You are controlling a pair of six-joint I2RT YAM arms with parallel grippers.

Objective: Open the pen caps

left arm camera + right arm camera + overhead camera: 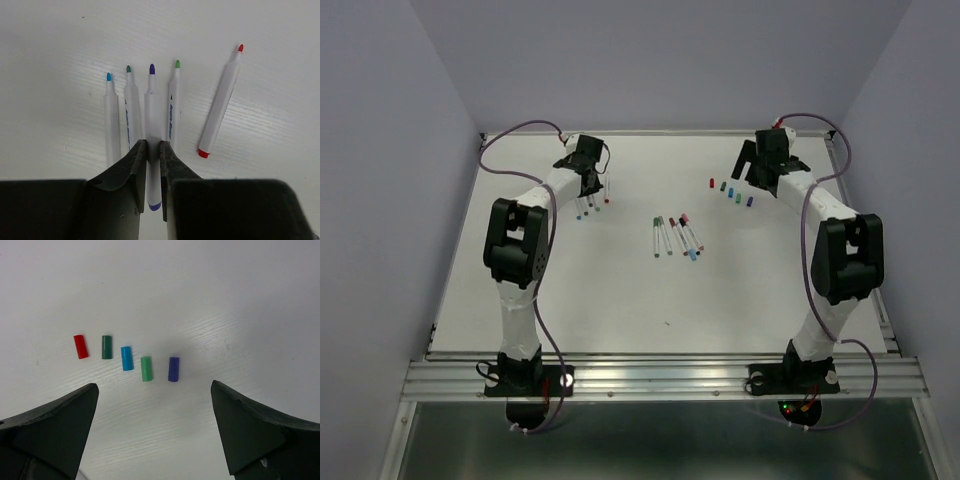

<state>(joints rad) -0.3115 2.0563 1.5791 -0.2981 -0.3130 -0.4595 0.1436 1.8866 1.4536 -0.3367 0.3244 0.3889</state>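
Nearest the left wrist lens, the left gripper (152,145) was pinching the white barrel of the purple-tipped pen (152,107), its dark fingers (135,170) tight on either side. I took the loose group of pens (675,235) at mid-table as my marker. Left of that group and a little farther from me, the pinched pen lay in a row with four other uncapped ones: the blue-tipped pen (111,125), the dark green-tipped pen (131,107), the light green-tipped pen (173,107) and, tilted and slightly apart, the red-tipped pen (220,107). Right of the group, the right gripper (154,389) hung over the white table (620,300) with its claw spread wide, gripping nothing. The pen caps (733,192) lay on that same side of the group in a shallow line, none touching: red cap (81,346), dark green cap (106,347), blue cap (127,358), green cap (146,368), purple cap (173,369).
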